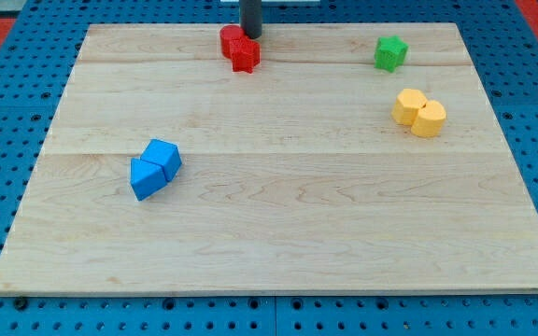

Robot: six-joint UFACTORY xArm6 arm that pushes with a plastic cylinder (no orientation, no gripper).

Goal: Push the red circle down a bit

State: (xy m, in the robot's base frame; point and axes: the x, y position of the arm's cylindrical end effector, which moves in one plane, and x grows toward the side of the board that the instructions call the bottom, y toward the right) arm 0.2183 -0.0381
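Note:
A red circle block point(232, 38) sits near the board's top edge, left of centre, touching a red star block point(246, 55) just below and right of it. My tip point(251, 35) comes down from the view's top and ends right beside the red circle's right edge, above the red star. The rod is dark and upright.
A green star point(390, 52) lies at the top right. Two yellow blocks point(419, 112) touch each other at the right. Two blue blocks point(155, 168) touch each other at the left middle. The wooden board point(278, 233) rests on a blue pegged surface.

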